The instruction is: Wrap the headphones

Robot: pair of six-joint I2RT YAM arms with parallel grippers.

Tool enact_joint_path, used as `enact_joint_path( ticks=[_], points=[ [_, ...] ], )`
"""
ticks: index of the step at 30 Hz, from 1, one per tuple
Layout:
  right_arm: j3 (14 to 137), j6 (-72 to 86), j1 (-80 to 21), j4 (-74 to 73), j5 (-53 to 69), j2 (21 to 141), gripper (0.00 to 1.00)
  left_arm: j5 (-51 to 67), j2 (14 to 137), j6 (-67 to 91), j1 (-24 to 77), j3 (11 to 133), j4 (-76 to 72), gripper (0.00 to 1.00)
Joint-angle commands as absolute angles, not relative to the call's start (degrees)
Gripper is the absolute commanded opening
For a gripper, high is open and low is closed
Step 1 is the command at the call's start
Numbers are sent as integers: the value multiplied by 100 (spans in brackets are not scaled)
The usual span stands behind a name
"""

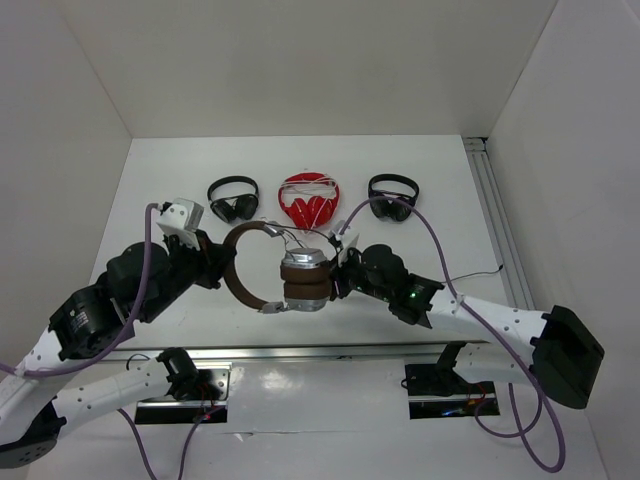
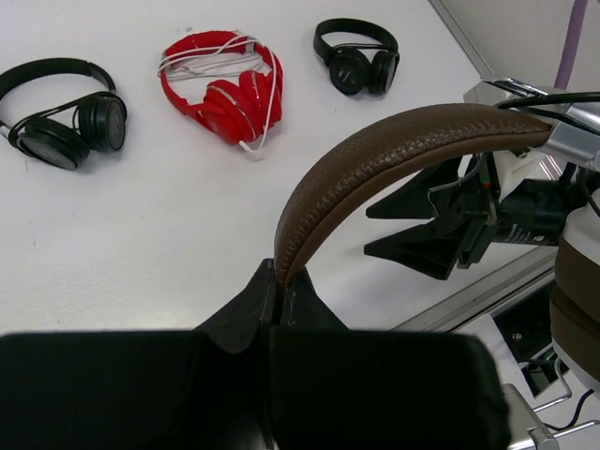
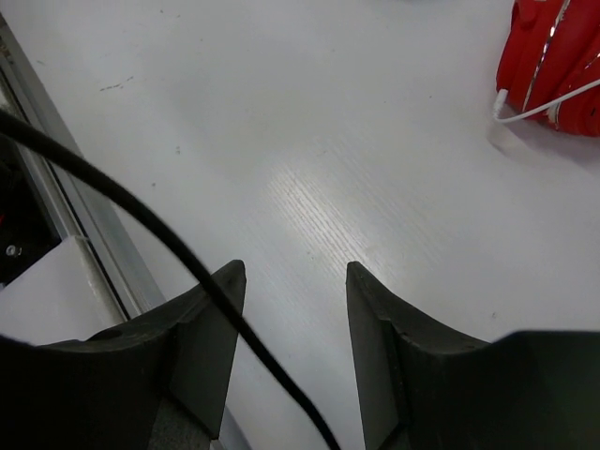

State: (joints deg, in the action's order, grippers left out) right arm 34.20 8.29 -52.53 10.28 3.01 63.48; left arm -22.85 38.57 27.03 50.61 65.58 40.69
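The headphones are held up off the table between the two arms. Their brown headband (image 1: pixel 238 282) arcs to the left, and the silver cups with stacked brown pads (image 1: pixel 305 280) sit in the middle. My left gripper (image 1: pixel 220 268) is shut on the headband, which rises from between its fingertips in the left wrist view (image 2: pixel 394 145). My right gripper (image 1: pixel 340 272) is open next to the cups. In the right wrist view the thin dark cable (image 3: pixel 141 211) runs across the left finger (image 3: pixel 202 328) and down between the open jaws, not pinched.
On the table behind lie a black pair (image 1: pixel 233 198), a red pair with white cord (image 1: pixel 308 200) and another black pair (image 1: pixel 392 196). An aluminium rail (image 1: pixel 320 350) runs along the near edge and another (image 1: pixel 497 225) along the right side. White walls enclose the table.
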Motion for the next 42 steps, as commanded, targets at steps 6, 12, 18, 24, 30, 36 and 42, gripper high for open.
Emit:
enact_joint_path(
  ticks=[6,12,18,24,30,36,42],
  points=[
    [2664,1186,-4949,2487,606,6662,53,-3355,3788,3831,5045,6987,4007,0],
    [1944,1450,-4948,3181,711,6609,40,-3902,3850,4710,5045,7207,4499,0],
    [1758,1503,-4948,3401,896,6811,16,-4174,4025,5238,5045,7321,4631,0],
    [1582,1696,-5027,3621,1046,6935,10,-4429,4209,5511,5045,7374,4693,0],
    [1529,1863,-5765,3384,502,6776,0,-4789,4333,5845,5045,7313,4851,0],
    [2204,1863,-6889,2454,-456,6724,0,-5290,4640,6213,5045,7260,5079,0],
    [3013,1916,-8084,1557,-1397,6943,0,-5634,4851,6530,5045,7137,5335,0]
  ],
)
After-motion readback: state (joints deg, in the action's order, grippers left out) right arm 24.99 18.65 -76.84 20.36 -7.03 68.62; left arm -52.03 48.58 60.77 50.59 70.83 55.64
